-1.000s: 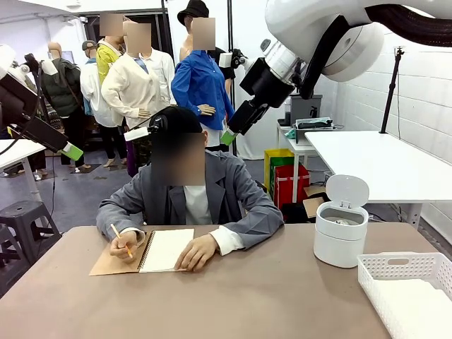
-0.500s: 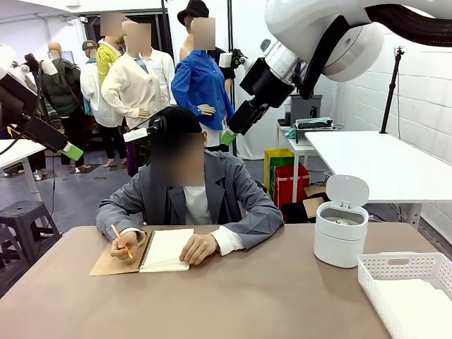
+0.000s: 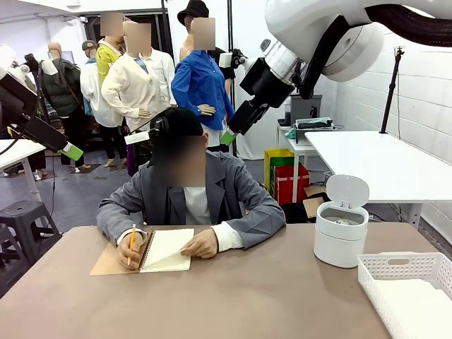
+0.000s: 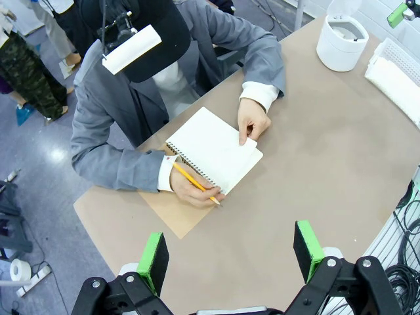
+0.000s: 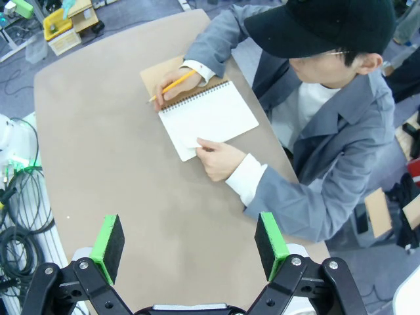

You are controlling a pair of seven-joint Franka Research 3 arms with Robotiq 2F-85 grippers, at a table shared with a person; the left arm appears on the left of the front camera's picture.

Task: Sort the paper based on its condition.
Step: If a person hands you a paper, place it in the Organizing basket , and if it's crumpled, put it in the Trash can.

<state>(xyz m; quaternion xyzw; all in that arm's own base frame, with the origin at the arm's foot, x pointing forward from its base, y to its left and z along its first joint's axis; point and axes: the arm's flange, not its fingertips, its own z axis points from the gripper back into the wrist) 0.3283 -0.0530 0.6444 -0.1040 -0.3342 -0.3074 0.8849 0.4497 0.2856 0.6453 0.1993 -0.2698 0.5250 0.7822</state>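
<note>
Your left hand hangs high over the desk at the left, its jaws spread wide and holding nothing. Below and to the right of it the person sits at the far edge with a spiral notebook open in front of them. They have a pencil in one hand, and the other hand rests on the corner of the top page. That page is the only paper you can be sure of, and it is bound in the notebook, not loose for you to take. Your right hand is up above the person too, jaws fully apart and empty. Further right stand a white bin with its lid up and a white basket at the near corner; whether the basket holds sheets cannot be told. By my reading the sorting has not begun: neither hand carries a sheet, and every step, from receiving a sheet to judging and placing it, is left to do
</note>
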